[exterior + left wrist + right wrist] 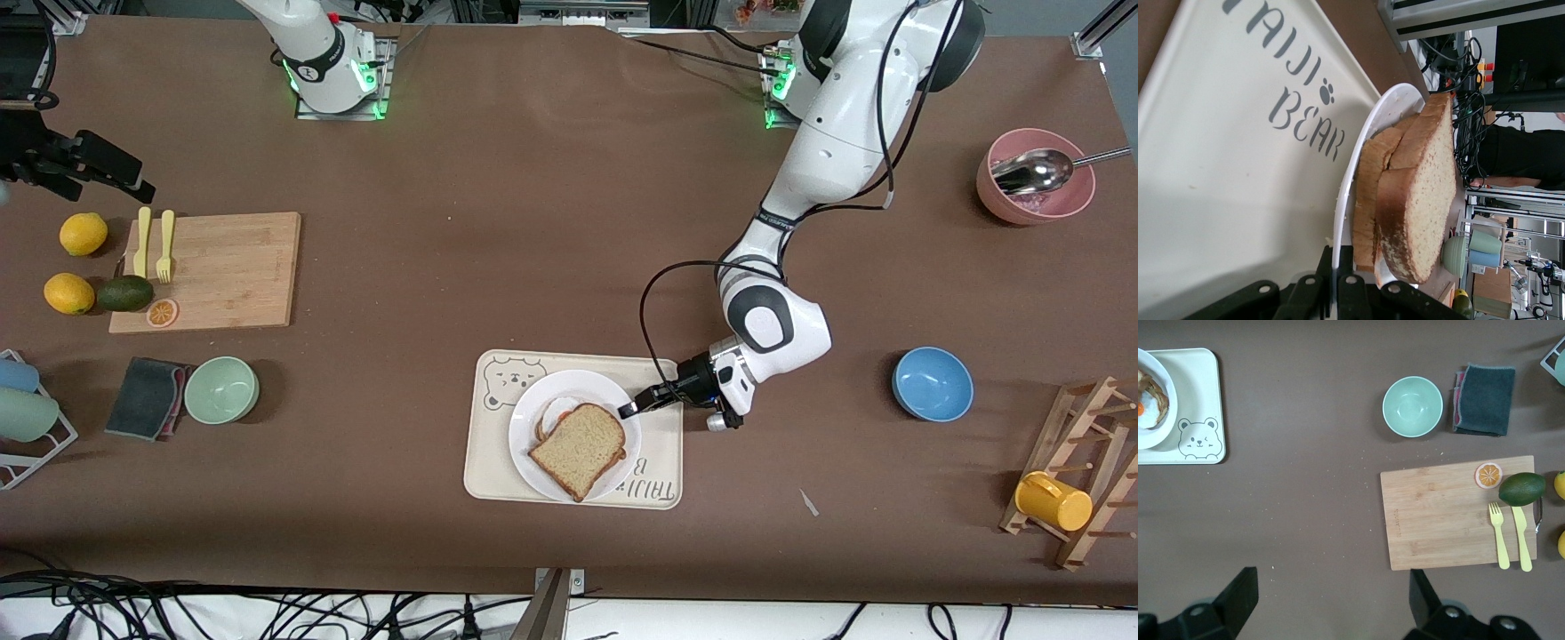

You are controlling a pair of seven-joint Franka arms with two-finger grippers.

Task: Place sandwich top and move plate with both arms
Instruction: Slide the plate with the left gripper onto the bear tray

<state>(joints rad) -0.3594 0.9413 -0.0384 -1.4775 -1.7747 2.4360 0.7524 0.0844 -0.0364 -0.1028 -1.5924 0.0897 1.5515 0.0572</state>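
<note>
We saw the left gripper (633, 408) pinching the plate's (533, 446) rim at the edge toward the left arm's end. The sandwich top (578, 449) lay on the lower slice, on that plate, on the tray (662, 458). The right gripper (1331, 600) hung spread wide above bare table near the cutting board (1451, 513).

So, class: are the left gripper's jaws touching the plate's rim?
Touching. In the left wrist view the left gripper has its jaws closed on the rim of the plate, one on each face; the front view agrees.
</note>
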